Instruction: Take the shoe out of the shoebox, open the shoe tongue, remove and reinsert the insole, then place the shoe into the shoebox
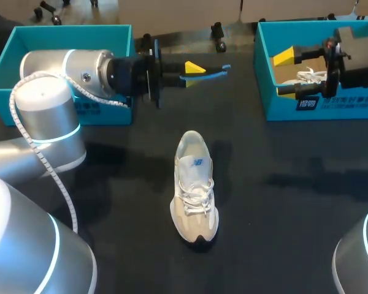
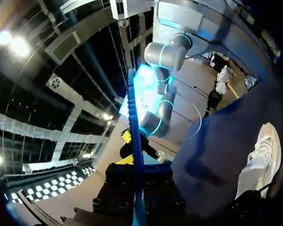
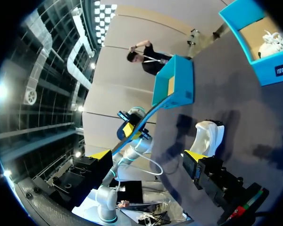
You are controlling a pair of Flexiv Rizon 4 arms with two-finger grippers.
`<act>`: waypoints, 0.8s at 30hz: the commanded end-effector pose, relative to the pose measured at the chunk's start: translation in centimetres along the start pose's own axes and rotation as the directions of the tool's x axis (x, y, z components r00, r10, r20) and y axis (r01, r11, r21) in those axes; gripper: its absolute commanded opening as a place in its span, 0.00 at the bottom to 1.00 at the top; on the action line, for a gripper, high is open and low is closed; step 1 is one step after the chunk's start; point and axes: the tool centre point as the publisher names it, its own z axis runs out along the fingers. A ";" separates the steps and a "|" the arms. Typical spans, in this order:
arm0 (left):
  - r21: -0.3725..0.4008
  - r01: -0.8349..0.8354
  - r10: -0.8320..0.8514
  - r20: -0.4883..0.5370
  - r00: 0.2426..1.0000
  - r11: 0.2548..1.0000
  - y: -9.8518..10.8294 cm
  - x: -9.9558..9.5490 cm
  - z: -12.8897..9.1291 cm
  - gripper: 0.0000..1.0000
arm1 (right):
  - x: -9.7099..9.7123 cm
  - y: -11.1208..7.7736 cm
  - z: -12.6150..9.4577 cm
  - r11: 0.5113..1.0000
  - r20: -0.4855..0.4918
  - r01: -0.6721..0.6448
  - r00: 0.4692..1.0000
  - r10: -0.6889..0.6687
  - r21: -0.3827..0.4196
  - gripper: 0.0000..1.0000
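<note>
Head view showed the shoe [image 1: 195,187] standing upright on its sole near the middle of the dark table [image 1: 294,202]. Its toe pointed toward the robot and its heel toward the far edge, and it lay outside both boxes. The left arm came in from the left side. Its left end effector [image 1: 193,70] hung above the table's far part, just beyond the shoe's heel and beside the left shoebox [image 1: 61,33]. The end effector was clamped narrow on the thin blue insole [image 1: 216,73], which stuck out past the yellow tips toward the right.

Left wrist view showed that insole edge-on as a slim blue strip between the two dark fingers, with the shoe off to one side on the table below.

Over the right shoebox [image 1: 267,79], the right end effector [image 1: 286,73] hung with its fingers spread wide and nothing between them. A second shoe [image 1: 310,76], white with laces, lay inside that box, well below the fingers.

Right wrist view confirmed the broad gap between the yellow tips. The shoe on the table showed ahead, and the left shoebox lay farther off.
</note>
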 end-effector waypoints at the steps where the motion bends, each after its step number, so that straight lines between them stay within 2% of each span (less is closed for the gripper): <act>1: -0.026 -0.307 0.307 -0.007 0.952 0.951 0.2 0.1 0.0 0.00 | -0.1 0.1 0.3 1.000 -0.002 0.001 1.000 -0.001 -0.001 1.00; 5: -0.038 -0.383 0.383 -0.015 0.924 0.923 0.6 0.2 -0.1 0.00 | 0.0 0.0 0.4 0.999 0.005 0.009 1.000 -0.009 -0.031 1.00; 13: -0.028 -0.556 0.554 -0.045 0.831 0.831 0.8 0.2 0.1 0.00 | 0.0 0.0 0.4 0.999 0.005 0.009 1.000 -0.009 -0.031 1.00; 22: -0.046 -0.550 0.546 -0.070 0.835 0.834 1.0 -0.1 -0.4 0.00 | 0.0 0.0 0.4 0.999 0.005 0.009 1.000 -0.009 -0.031 1.00; 24: -0.061 -0.562 0.557 -0.083 0.826 0.825 0.9 -0.1 -0.4 0.00 | 0.2 0.5 1.5 0.999 0.001 0.018 1.000 -0.018 -0.026 1.00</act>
